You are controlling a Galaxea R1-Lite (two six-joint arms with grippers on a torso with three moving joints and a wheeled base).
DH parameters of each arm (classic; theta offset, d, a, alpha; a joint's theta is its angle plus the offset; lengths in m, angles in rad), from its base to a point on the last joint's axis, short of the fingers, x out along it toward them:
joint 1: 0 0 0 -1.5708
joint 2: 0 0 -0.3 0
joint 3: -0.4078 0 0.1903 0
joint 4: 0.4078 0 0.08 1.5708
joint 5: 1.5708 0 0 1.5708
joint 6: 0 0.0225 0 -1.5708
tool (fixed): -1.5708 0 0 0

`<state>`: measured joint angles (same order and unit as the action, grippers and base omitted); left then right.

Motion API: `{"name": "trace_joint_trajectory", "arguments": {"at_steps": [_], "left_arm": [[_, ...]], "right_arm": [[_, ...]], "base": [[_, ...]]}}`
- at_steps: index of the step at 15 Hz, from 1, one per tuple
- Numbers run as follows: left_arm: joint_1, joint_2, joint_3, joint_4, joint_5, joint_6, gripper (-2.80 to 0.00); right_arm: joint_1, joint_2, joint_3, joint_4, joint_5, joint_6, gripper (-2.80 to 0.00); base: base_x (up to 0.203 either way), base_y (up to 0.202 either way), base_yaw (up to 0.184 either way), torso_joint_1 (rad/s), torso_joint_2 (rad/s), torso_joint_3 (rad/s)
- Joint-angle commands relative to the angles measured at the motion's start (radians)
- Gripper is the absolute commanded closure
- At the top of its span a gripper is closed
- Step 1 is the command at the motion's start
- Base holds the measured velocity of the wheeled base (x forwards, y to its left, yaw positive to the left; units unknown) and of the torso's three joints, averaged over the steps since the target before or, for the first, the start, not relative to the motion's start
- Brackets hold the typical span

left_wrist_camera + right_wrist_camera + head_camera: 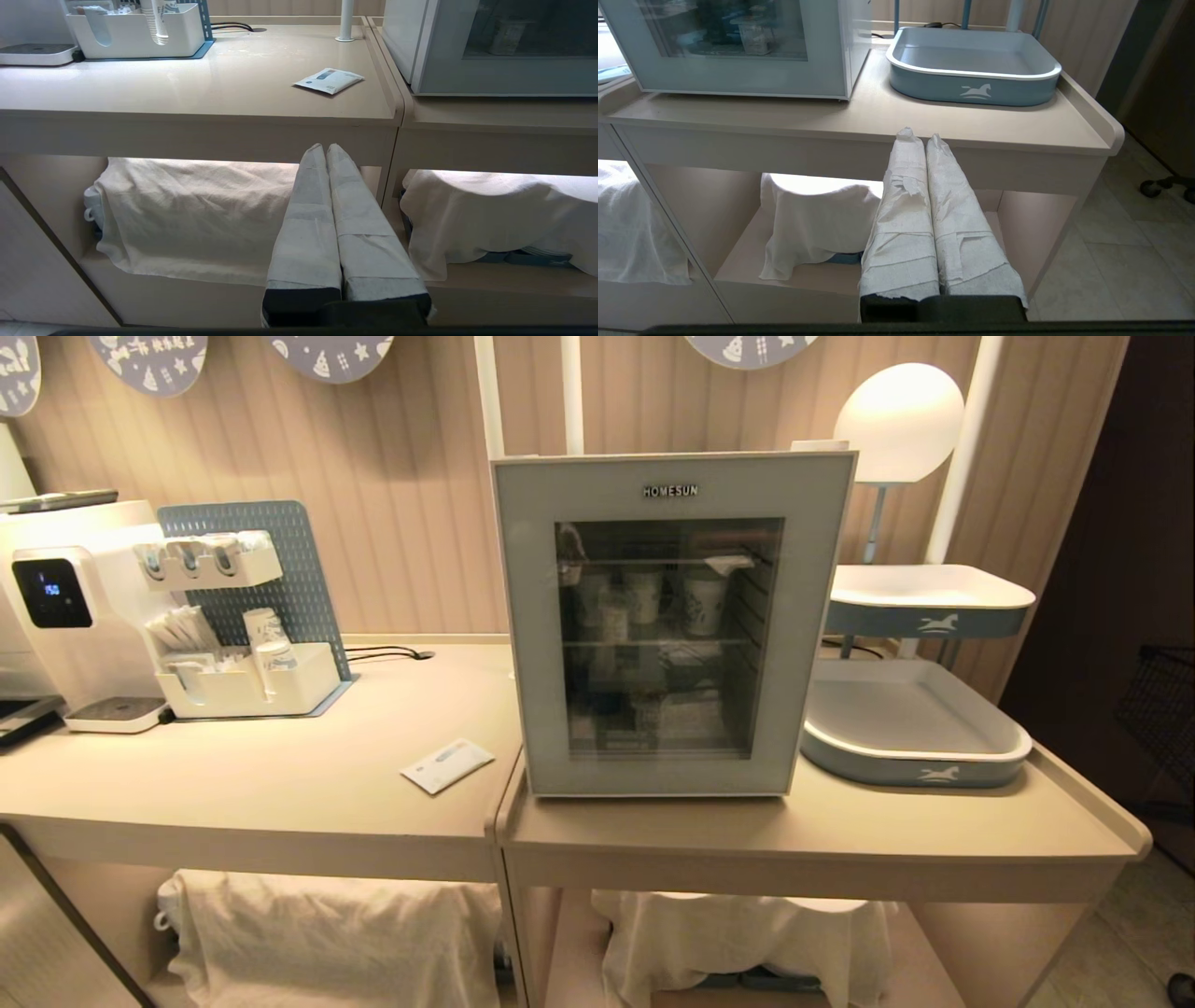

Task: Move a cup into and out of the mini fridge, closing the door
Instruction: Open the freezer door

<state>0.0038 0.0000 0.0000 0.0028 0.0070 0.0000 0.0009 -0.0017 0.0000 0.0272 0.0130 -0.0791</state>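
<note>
My left gripper [325, 148] hangs low in front of the counter edge [196, 135], its two taped fingers [306, 224] pressed flat together with nothing between them. My right gripper [917, 136] sits the same way before the neighbouring counter [878, 116], wrapped fingers [957, 219] closed tight on nothing. Neither one shows in the head view.

Beyond and below my left fingertips a white cloth [196, 214] drapes over things on the lower shelf; a second cloth [504, 210] lies under the other counter, off toward my right side. Above and just past my left fingertips, a small flat packet [328, 80] lies on the countertop, well clear of the fridge [672, 625]. Farther off on the left side stand a white organiser [252, 686] with paper cups and a white machine [65, 607] with a small lit display.

The fridge stands on the counter above and beyond my right fingers, toward my left side, with its door [523, 616] shut flush against the body. Through the dark glass I make out wire shelves and a few paper cups [702, 600] on the upper one, but I cannot pick out the cup itself there or anywhere on the counters.

Above and beyond my right fingers rests a grey-blue tray [971, 88] with a horse mark, just beside the fridge. A second tray [924, 616] sits raised behind it, and a round white lamp [898, 420] behind that.
</note>
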Motion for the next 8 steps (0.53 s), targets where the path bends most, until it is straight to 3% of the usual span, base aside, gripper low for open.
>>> {"name": "trace_joint_trajectory", "arguments": {"at_steps": [1, 8], "left_arm": [[0.001, 0.000, 0.002, 0.000, 0.002, 0.000, 0.00], [0.001, 0.000, 0.002, 0.002, 0.002, 0.002, 0.00]], "right_arm": [[0.000, 0.003, 0.000, 0.000, 0.001, -0.001, 0.00], [-0.001, 0.003, 0.000, 0.000, -0.001, 0.004, 0.00]], "base": [[0.000, 0.000, 0.000, 0.000, 0.00, 0.000], [0.000, 0.000, 0.000, 0.000, 0.00, 0.000]]}}
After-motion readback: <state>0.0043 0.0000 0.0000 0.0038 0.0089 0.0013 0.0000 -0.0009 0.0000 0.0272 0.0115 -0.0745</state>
